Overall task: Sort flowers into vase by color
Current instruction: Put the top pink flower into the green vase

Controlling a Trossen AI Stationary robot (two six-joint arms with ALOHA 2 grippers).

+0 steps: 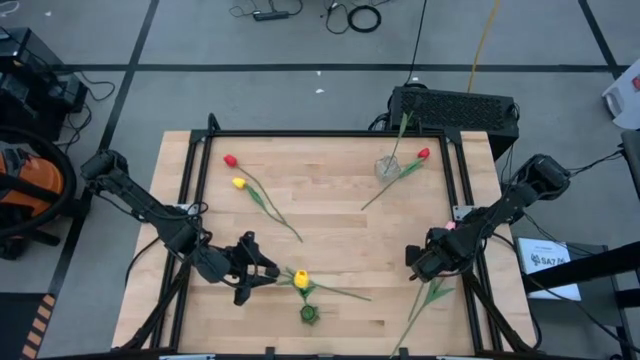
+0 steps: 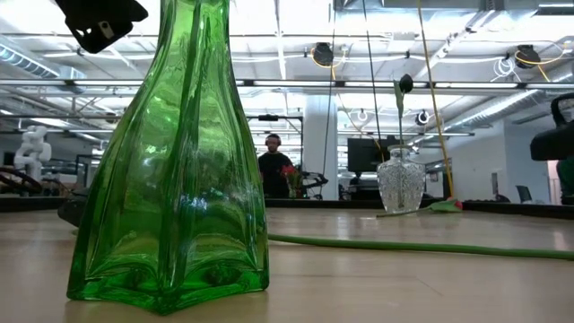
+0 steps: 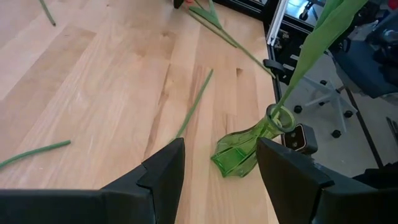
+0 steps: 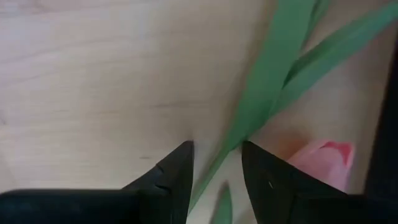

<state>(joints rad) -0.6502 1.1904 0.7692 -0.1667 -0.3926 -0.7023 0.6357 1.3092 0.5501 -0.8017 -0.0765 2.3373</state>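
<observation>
A green vase (image 1: 310, 314) stands near the table's near edge with a yellow tulip (image 1: 301, 279) in it. My left gripper (image 1: 268, 272) hangs open just to its left, and the left wrist view shows the vase (image 3: 245, 146) past its fingers. My right gripper (image 1: 425, 265) points down near the right edge. It is open, with its fingers on either side of a pink tulip's stem (image 4: 239, 134), the pink head (image 4: 323, 163) beside them. A clear vase (image 1: 388, 167) at the far right holds one dark-headed flower (image 2: 405, 83).
A red tulip (image 1: 230, 160) and a yellow tulip (image 1: 238, 183) lie at the far left. Another red tulip (image 1: 424, 153) lies beside the clear vase. A loose stem (image 1: 335, 291) lies right of the green vase. A person (image 2: 273, 166) stands far behind the table.
</observation>
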